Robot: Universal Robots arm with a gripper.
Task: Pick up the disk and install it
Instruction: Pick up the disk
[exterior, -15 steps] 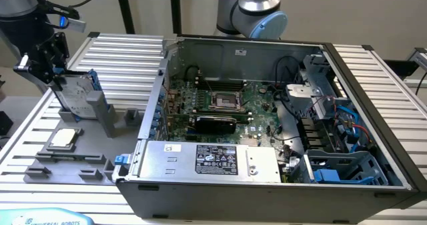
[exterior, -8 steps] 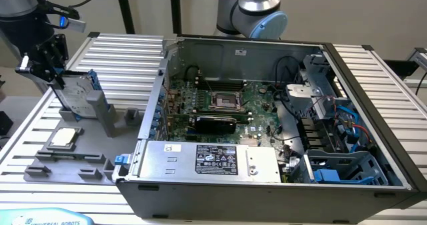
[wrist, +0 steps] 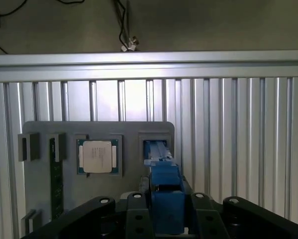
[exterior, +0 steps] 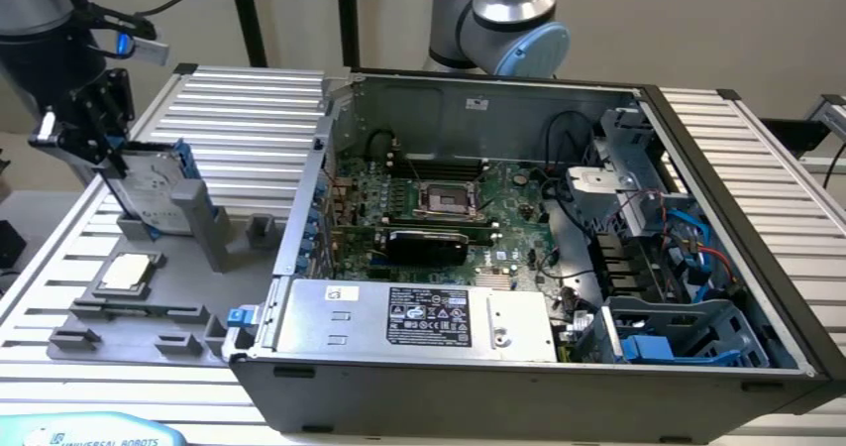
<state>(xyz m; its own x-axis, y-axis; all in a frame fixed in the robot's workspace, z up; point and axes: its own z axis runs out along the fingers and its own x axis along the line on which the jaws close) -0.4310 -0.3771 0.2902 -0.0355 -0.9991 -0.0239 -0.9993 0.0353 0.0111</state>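
gripper (exterior: 109,154) squeezed top of disk (exterior: 157,183). disk stood up in grey holder (exterior: 198,287), chip (exterior: 126,273) flat nearby, beside open computer case (exterior: 529,218).

Beige wall (exterior: 740,20) behind ribbed aluminium table (exterior: 252,119).

You get gripper (wrist: 166,221) cut by picture edge, hiding part of disk (wrist: 163,184); power-supply label (exterior: 430,319) print too small to read.

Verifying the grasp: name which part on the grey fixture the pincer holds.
The blue-framed disk, standing on edge, clamped in the pincer; the square chip lies flat, untouched.
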